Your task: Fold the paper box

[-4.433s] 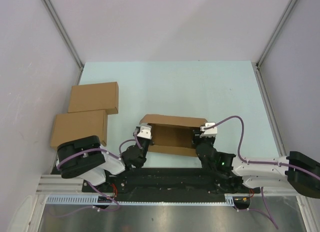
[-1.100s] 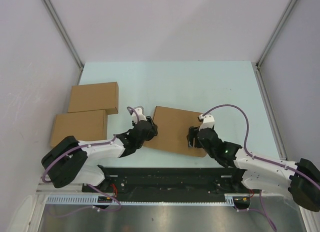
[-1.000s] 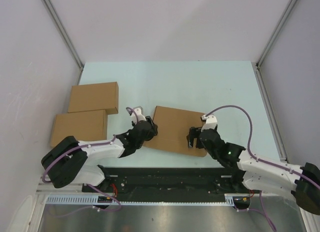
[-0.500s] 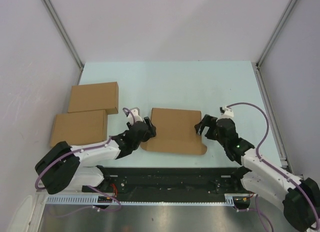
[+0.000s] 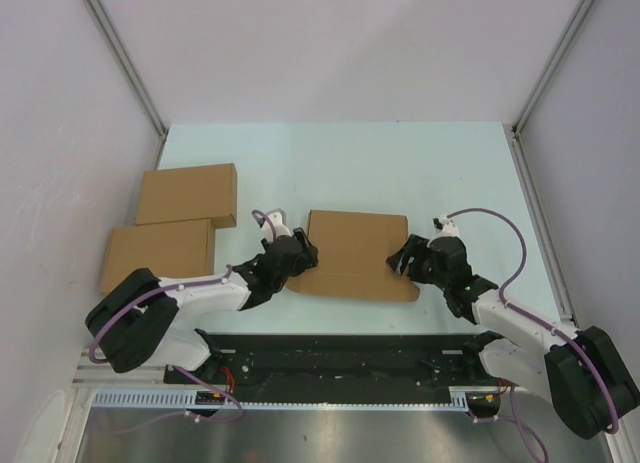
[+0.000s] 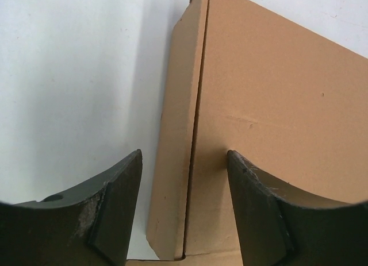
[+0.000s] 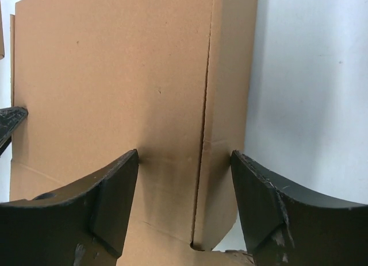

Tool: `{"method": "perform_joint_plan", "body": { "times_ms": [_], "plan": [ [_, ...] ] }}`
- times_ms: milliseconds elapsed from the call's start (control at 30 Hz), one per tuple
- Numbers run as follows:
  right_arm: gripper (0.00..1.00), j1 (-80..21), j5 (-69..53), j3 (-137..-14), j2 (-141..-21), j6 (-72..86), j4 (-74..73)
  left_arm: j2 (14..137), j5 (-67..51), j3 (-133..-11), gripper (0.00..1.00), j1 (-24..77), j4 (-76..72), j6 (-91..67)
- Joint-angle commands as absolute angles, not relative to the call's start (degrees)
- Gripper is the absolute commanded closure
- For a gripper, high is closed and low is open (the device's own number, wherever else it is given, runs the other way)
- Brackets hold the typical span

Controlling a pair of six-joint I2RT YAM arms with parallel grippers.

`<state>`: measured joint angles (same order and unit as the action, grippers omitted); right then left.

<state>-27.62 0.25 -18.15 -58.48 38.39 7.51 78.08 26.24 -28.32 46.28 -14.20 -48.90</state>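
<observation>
Pale green tabletop (image 5: 400, 173) fills the floor of a white-walled cell (image 5: 300, 43), with slanted metal frame posts (image 5: 122, 58) running up at either side. At its left edge lie two finished brown cardboard boxes, the farther one (image 5: 187, 194) and the nearer one (image 5: 160, 255) touching at a corner and partly overlapping in the overhead view.

The paper box (image 5: 355, 253) lies flat and closed near the middle of the tabletop, towards the near edge, its lid facing up and its long sides turned slightly off the table's edge. It sits well apart from the two finished boxes.

Both arms reach in low from the near side, one to each short end of the box. The left arm (image 5: 200, 293) ends at the box's left edge. Its wrist camera shows the left fingers (image 6: 115, 214) spread apart and clamping nothing: one hangs over bare tabletop, the other over the lid, and the seam between lid and narrow side panel runs between them.

The right arm (image 5: 500, 308) ends at the box's right edge. The right fingers (image 7: 264, 203) also stand apart and hold nothing, one over the lid and one over the right side panel, with its crease lying between them.
</observation>
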Motion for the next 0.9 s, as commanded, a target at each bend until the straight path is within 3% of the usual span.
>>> {"method": "perform_joint_plan", "body": {
  "times_ms": [0, 200, 367, 533, 700, 833, 867],
  "plan": [
    [0.29, -27.3, -0.8, -17.1, -56.0, 38.3, 8.8, 80.7, 24.9, -28.7, 0.35, 45.4, -9.0, -47.5],
    [0.06, -27.6, 9.6, -26.0, -46.9, 32.8, -2.4, 73.3, 30.6, -32.6, 0.31, 43.8, -4.6, -45.9],
    [0.04, -25.2, 13.5, -35.3, -50.8, 27.9, -1.9, 62.8, 37.0, -36.6, 0.29, 43.5, -0.4, -43.5],
    [0.16, -23.0, 9.9, -44.5, -68.8, 25.0, 6.7, 54.9, 33.8, -34.6, 0.46, 45.5, 2.1, -43.7],
    [0.36, -20.8, 5.9, -51.5, -83.5, 23.8, 11.9, 47.5, 34.6, -28.1, 0.62, 59.1, 5.0, -45.9],
    [0.51, -19.8, 3.2, -55.6, -92.1, 23.9, 13.2, 45.3, 29.0, -21.6, 0.92, 64.8, 2.8, -46.0],
    [0.55, -19.9, 2.9, -57.4, -95.2, 23.8, 13.0, 45.3, 26.8, -20.8, 0.96, 65.4, 2.6, -45.7]
  ]
}}
